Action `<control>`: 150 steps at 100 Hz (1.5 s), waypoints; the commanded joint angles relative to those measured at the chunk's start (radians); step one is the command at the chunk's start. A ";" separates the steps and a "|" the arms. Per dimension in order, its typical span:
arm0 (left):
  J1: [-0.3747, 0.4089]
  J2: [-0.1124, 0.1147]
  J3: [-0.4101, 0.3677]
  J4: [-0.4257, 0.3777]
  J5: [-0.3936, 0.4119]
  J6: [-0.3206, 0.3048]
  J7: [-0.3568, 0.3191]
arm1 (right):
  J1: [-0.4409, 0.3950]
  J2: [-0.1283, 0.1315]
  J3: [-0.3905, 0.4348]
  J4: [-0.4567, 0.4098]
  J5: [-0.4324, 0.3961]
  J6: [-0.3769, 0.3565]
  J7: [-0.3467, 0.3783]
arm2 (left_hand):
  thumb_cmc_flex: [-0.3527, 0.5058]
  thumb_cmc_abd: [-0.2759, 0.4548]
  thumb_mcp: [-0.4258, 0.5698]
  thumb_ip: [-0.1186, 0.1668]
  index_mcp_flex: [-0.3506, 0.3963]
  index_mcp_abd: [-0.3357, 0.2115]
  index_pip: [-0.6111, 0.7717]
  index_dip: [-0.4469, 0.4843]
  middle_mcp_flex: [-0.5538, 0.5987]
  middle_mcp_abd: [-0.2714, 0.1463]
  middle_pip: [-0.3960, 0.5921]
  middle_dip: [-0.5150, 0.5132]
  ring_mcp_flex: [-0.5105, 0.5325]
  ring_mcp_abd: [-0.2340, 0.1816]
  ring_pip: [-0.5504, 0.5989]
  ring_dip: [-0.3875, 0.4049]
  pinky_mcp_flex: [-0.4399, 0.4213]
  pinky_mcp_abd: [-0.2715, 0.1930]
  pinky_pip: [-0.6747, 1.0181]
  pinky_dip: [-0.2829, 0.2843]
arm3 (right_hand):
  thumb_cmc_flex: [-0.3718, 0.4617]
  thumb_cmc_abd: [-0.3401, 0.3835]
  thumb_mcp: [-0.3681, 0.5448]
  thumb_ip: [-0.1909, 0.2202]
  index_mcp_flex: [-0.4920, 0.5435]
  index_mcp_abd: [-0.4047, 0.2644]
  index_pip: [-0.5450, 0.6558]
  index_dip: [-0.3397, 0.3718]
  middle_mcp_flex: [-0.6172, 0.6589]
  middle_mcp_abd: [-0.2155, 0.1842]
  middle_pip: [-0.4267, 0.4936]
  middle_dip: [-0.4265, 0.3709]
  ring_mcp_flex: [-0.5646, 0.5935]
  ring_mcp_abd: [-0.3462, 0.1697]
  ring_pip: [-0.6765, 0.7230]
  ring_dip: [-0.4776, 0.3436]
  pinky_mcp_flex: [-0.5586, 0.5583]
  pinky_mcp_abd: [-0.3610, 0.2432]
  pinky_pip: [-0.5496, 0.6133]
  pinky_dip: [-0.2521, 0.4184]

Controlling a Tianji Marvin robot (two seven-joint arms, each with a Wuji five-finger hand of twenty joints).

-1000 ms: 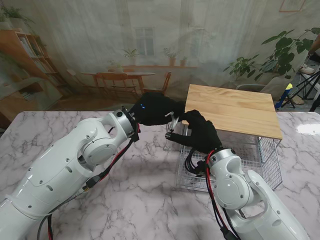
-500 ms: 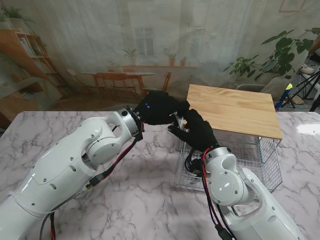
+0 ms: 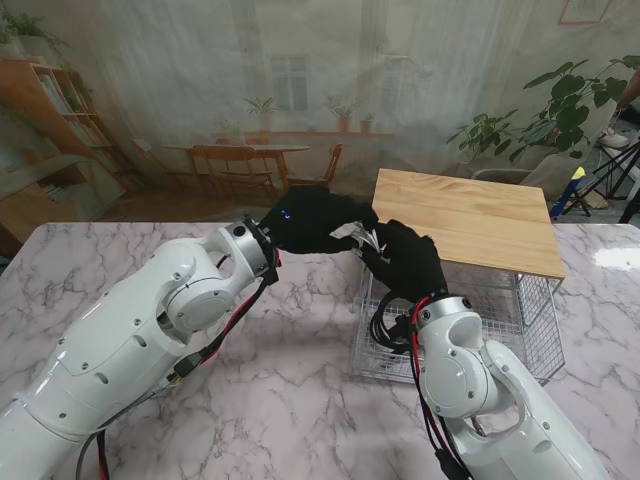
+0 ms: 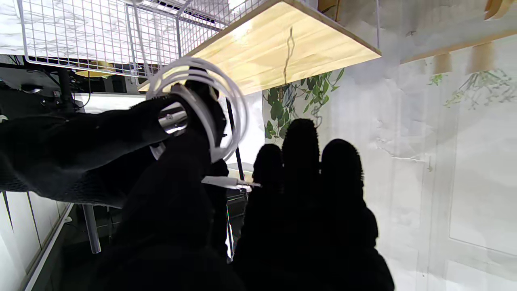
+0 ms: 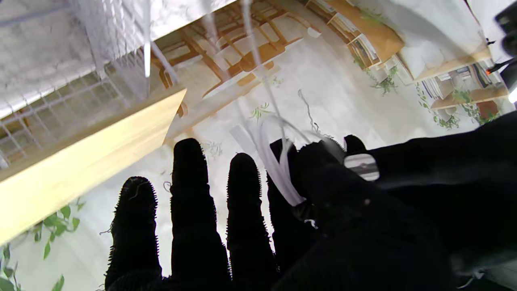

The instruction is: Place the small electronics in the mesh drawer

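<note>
A coiled white cable [image 3: 364, 239] with a silver plug [image 4: 173, 121] hangs in the air between my two black-gloved hands, over the left front corner of the mesh drawer [image 3: 535, 325]. My left hand [image 3: 312, 217] pinches the coil [image 4: 202, 105] from the left. My right hand [image 3: 405, 262] meets it from the right, its thumb and forefinger closed on the same cable [image 5: 278, 173] while its other fingers [image 5: 190, 194] stay straight. The inside of the drawer under my right hand is hidden.
The white wire drawer sits under a light wooden top [image 3: 470, 215] on the marble table [image 3: 290, 400]. My right forearm [image 3: 460, 370] lies over the drawer's near left part. Plants and a backdrop stand beyond the table.
The right hand stayed close to the cable and closed on it. The left hand pushed right, then eased back slightly while keeping hold of the coil.
</note>
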 commanded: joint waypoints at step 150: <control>0.369 0.030 -0.329 0.109 0.120 0.092 0.163 | -0.236 0.026 0.336 0.030 -0.245 0.049 -0.030 | -0.113 0.220 -0.135 -0.049 0.108 0.073 -0.308 -0.064 -0.220 0.036 -0.252 -0.288 -0.381 0.114 -0.236 -0.226 -0.396 0.185 -0.313 -0.116 | 0.006 -0.017 0.066 -0.013 0.071 -0.150 0.019 0.007 0.080 -0.008 0.028 0.018 0.109 -0.009 0.044 0.065 0.099 -0.070 0.166 0.027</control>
